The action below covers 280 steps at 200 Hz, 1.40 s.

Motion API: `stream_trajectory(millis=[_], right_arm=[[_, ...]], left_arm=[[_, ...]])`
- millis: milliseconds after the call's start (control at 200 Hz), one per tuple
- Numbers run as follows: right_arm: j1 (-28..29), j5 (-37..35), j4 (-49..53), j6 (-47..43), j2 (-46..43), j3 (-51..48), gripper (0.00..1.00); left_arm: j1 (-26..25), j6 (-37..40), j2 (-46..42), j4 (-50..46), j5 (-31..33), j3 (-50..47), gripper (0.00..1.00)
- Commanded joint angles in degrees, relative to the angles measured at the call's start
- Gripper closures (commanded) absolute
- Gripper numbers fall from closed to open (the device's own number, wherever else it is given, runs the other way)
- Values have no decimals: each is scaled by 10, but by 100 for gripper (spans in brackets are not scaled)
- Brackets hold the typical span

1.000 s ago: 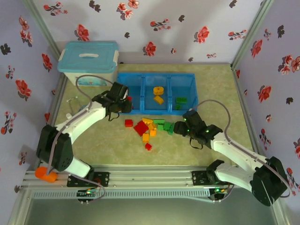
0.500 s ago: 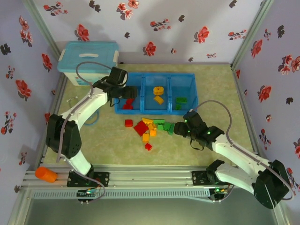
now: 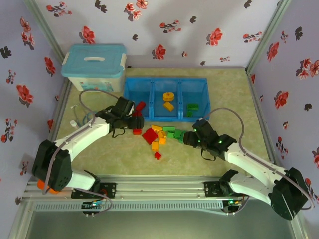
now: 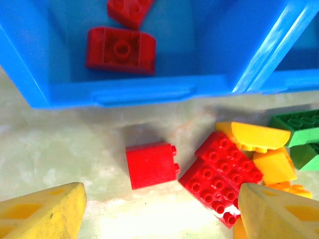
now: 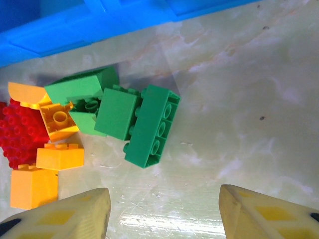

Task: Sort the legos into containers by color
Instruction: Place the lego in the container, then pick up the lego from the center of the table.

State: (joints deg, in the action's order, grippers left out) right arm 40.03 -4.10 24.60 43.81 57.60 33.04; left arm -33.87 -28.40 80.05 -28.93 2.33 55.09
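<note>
The loose legos lie in a heap just in front of the near wall of the blue tray [image 4: 144, 92], so each arm has a short carry to its compartment.

The left gripper [image 4: 159, 211] hovers over the red end of the heap, in front of the tray's left compartment. Its jaws stand wide apart and hold nothing. Two sorted red bricks [image 4: 120, 50] already lie in that compartment. Just below the tray wall sits a single red brick [image 4: 151, 164] on its side. Its studs point along the wall toward a red plate [image 4: 219, 174] that touches it, and its long axis runs parallel to the wall.

The right gripper [image 5: 164, 209] hangs over the green end, also open and empty. The long green brick [image 5: 152, 126] has its long axis pointing roughly at the tray, slightly slanted, so the fingers would close across its narrow width. Its round marks may be studs or underside sockets; I cannot tell.
</note>
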Motion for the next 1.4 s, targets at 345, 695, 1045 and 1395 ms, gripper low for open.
stream_trajectory(millis=[345, 695, 1045, 1395], right_arm=[[32, -21, -19, 26, 24, -12, 41], [49, -28, -29, 40, 32, -21, 42], [52, -34, -23, 41, 25, -22, 41], [54, -32, -38, 45, 34, -29, 42]], left_arm=[[-15, -46, 29, 70, 3, -76, 30], [-19, -40, 93, 89, 5, -50, 30], [-21, -38, 124, 82, 26, -32, 59], [-50, -43, 19, 34, 66, -29, 69]])
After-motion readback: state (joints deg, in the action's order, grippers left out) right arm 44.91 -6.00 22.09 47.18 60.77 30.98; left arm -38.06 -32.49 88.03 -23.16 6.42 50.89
